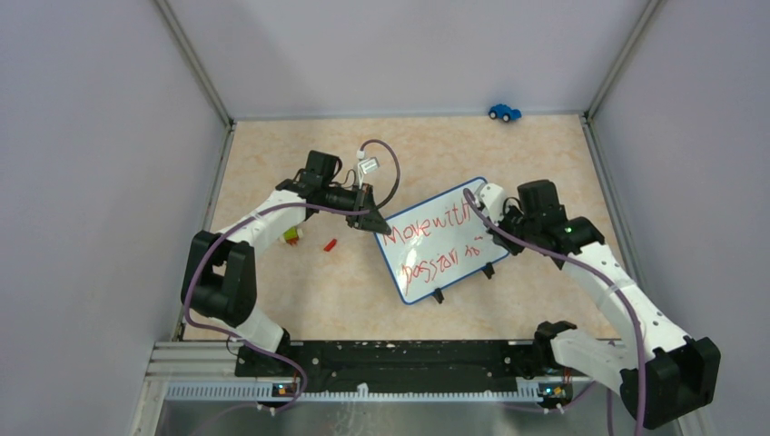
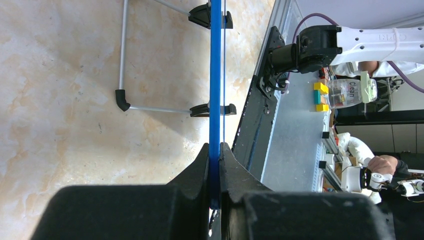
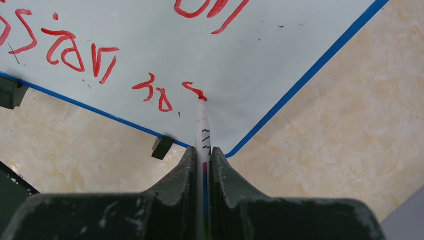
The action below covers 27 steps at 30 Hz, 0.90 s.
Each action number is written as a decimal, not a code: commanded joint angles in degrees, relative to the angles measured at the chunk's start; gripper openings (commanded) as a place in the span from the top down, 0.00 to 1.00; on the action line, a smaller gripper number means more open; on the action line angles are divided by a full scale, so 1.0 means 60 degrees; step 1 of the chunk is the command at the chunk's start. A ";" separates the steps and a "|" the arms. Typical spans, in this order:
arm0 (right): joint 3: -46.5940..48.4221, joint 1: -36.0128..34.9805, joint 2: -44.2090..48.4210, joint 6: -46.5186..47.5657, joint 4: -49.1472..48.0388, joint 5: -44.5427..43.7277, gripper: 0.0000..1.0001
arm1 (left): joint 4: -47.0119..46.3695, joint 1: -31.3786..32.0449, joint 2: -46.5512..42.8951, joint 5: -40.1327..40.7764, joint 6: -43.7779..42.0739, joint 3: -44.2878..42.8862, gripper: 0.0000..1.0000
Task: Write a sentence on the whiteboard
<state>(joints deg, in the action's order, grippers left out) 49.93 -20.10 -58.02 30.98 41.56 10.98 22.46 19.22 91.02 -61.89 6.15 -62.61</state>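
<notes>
Two hands meet at the whiteboard, which sits askew mid-desk. The right hand pinches a marker pointing to about 10 o'clock, its tip touching the end of the sentence's second line. Little bare board seems left toward 3 o'clock. Further off, at the board's 10 o'clock corner, the left hand clamps the blue rim.

Enclosed work cell
A beige marbled tabletop is bounded by plain pale grey panel walls, joined by slim metal corner posts.
</notes>
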 commanded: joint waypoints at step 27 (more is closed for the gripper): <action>0.0449 0.0299 -0.0071 -0.0093 -0.0415 -0.0336 1.00 | -0.0286 -0.0157 0.0122 0.0720 -0.0269 0.0100 1.00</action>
<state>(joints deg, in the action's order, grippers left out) 49.65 -18.94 -58.00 31.35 42.76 10.11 22.41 19.18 91.02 -61.78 6.39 -62.61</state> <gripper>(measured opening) 0.089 0.091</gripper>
